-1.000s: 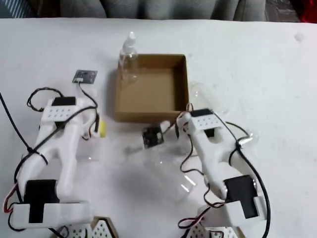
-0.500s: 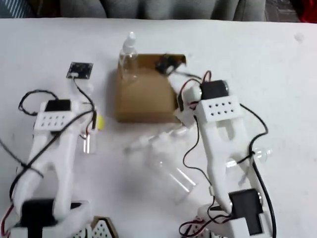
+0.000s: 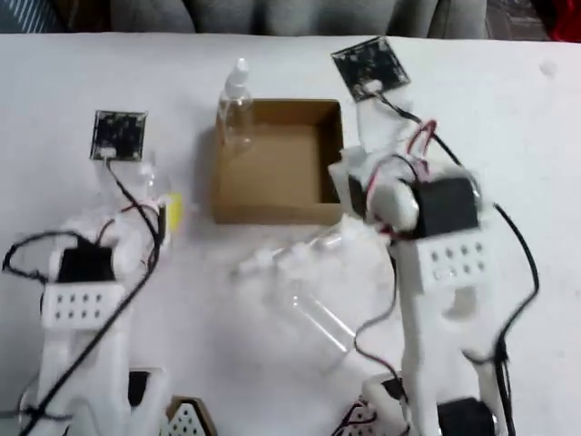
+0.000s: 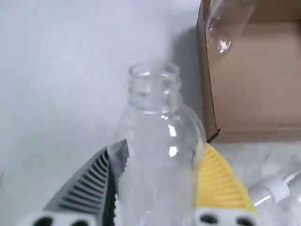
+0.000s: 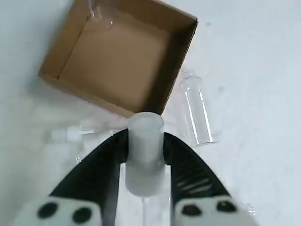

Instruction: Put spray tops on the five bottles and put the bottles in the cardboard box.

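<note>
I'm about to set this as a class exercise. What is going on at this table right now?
The left gripper is shut on an uncapped bottle, held upright beside the cardboard box. The right gripper is shut on a white spray top near the box's other side. One capped bottle stands in a corner of the box. Some loose bottles lie on the table in front of it, so most of the job is not yet done.
</note>
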Controlling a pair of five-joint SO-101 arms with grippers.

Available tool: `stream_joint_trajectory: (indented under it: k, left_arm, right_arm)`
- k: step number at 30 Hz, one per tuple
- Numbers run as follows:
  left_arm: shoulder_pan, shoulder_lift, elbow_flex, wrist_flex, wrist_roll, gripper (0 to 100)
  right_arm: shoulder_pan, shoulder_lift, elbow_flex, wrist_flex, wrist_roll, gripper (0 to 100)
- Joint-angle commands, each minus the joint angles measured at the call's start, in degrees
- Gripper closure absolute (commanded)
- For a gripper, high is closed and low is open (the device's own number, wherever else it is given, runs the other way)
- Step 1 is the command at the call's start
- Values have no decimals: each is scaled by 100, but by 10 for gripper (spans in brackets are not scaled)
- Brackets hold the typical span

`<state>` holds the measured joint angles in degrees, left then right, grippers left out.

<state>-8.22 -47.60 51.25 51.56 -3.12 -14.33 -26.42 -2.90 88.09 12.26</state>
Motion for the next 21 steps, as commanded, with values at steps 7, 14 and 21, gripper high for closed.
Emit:
stream_joint_trajectory:
  k: [7, 14, 21]
  left_arm:
    - [848, -2571, 2075, -1969, 18, 977]
    - [1569, -4101, 2910, -2127, 18, 977]
    - [2141, -5648, 3675, -2127, -18, 977]
  right_arm:
    - [-840, -1684, 1064, -189, -185, 982]
    - [-901, -2484, 1389, -2571, -1521, 983]
    - [-1279, -2510, 1881, -5130, -2040, 983]
